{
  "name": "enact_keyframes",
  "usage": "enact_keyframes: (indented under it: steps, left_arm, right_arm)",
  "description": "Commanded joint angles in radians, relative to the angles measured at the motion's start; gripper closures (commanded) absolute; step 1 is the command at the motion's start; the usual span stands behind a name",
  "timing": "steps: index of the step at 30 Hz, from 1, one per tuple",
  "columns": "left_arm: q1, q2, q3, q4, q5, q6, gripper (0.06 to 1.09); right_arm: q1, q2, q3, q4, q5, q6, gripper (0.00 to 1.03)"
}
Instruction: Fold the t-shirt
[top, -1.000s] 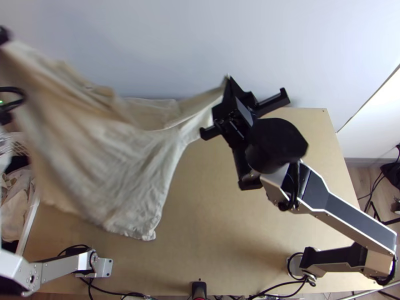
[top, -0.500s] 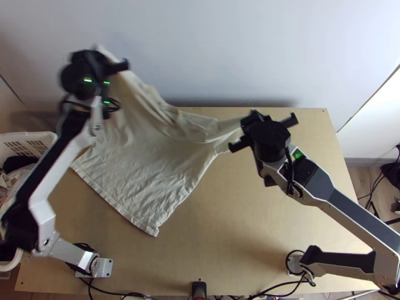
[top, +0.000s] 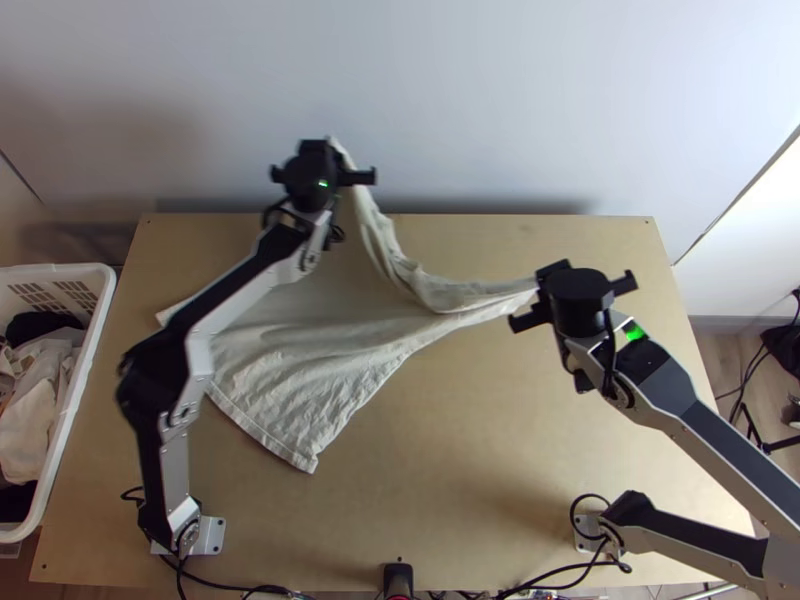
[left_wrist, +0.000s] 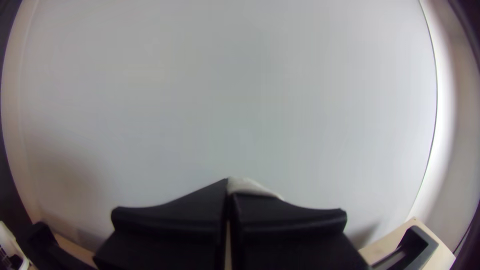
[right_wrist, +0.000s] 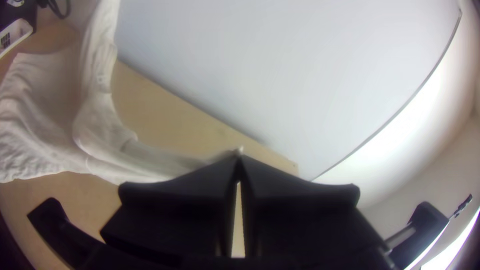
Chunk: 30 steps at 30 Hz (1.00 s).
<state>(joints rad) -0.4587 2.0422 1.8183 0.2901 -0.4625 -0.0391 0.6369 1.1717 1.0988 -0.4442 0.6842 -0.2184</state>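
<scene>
The cream t-shirt (top: 300, 360) hangs between both grippers in the top view, its lower part lying wrinkled on the table's left half. At the table's far edge, my left gripper (top: 330, 150) holds one end up; in the left wrist view a bit of cloth (left_wrist: 247, 186) pokes out between the closed fingers of my left gripper (left_wrist: 229, 187). My right gripper (top: 545, 280) holds another end, right of centre. From the right wrist view, the shirt (right_wrist: 100, 135) runs into the closed fingers of my right gripper (right_wrist: 239, 159). Part of the shirt is behind the left arm.
A white basket (top: 80, 390) with clothes in it stands at the table's left side. Behind the far edge rises a pale wall (top: 480, 100). Bare table (top: 480, 430) lies in front of the right gripper. A small black device (top: 398, 580) is at the near edge.
My left gripper has swung in from the far left toward the middle, carrying its end of the shirt. The right gripper has moved right and nearer. More of the shirt's lower part rests on the table.
</scene>
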Motion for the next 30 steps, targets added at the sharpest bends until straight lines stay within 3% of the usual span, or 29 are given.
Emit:
enact_keyframes:
  steps: [1,15,23,30]
  left_arm:
    - [-0.095,0.164,0.122,0.003,-0.007,0.01,1.05]
    - [-0.258,0.291,0.245,-0.028,-0.038,0.01,1.05]
    - [-0.308,0.254,0.25,-0.172,-0.065,-0.058,1.03]
    - [-0.319,0.199,0.25,-0.341,-0.088,-0.133,0.31]
  right_arm:
    - [-0.132,-0.046,-0.088,-0.01,-0.041,0.051,1.0]
    - [-0.313,-0.109,-0.232,-0.01,-0.061,0.159,1.0]
    - [-0.384,-0.118,-0.254,-0.067,-0.083,0.292,1.0]
    - [-0.399,-0.115,-0.269,-0.088,-0.092,0.369,1.0]
